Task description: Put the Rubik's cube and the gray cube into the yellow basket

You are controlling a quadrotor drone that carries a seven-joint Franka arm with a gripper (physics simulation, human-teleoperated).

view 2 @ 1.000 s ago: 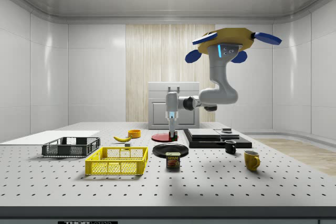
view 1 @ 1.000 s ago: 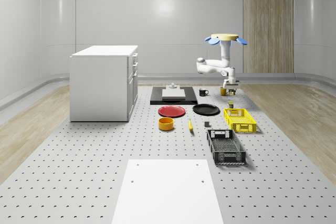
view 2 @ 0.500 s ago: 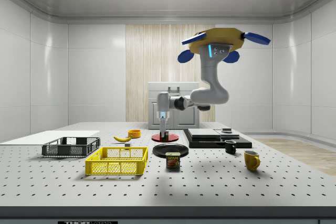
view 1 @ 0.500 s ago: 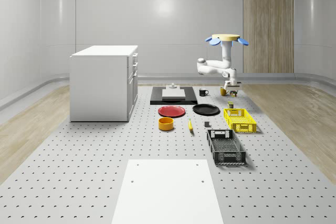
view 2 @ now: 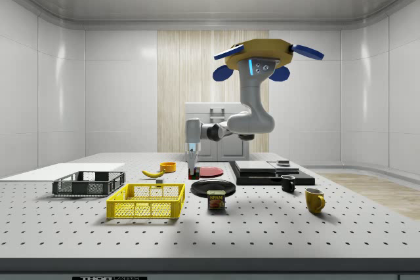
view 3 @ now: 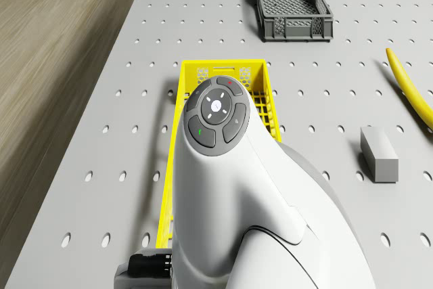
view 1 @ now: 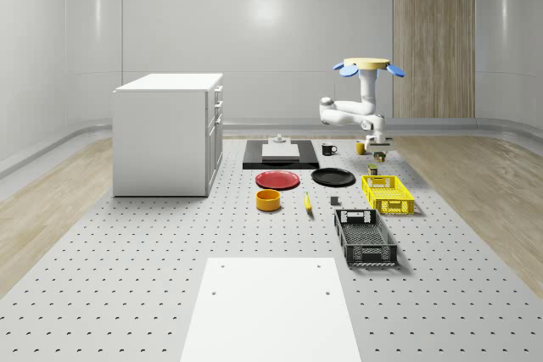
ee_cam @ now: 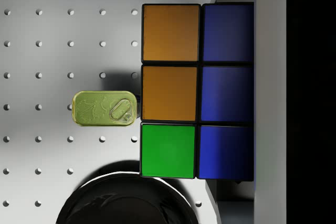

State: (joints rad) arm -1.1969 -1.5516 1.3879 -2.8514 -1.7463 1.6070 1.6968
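The drone [view 1: 367,64] hovers over the table's far right part, with its arm hanging down. My gripper [view 1: 379,155] is shut on the Rubik's cube [ee_cam: 170,90], which shows orange, green and blue faces in the wrist view. In the side view the gripper [view 2: 191,174] hangs above the table just right of the yellow basket [view 2: 146,201]. In the whole-scene view it is beyond the basket's [view 1: 387,193] far end. The drone view has the basket rim [view 3: 184,93] partly hidden behind the arm. The gray cube [view 3: 377,153] lies on the table, left of the basket in the whole-scene view [view 1: 334,202].
Under the held cube lie a tin can [ee_cam: 105,108] and a black plate [ee_cam: 121,198]. A black crate [view 1: 365,237] stands nearer than the basket, a banana [view 3: 409,89] beside the gray cube. A red plate [view 1: 277,179], orange bowl [view 1: 268,200], mugs [view 2: 314,199] and a white cabinet [view 1: 168,133] stand elsewhere.
Drone, arm and held Rubik's cube have moved toward the side view's left, nearer the yellow basket. The gripper stays shut on the cube.
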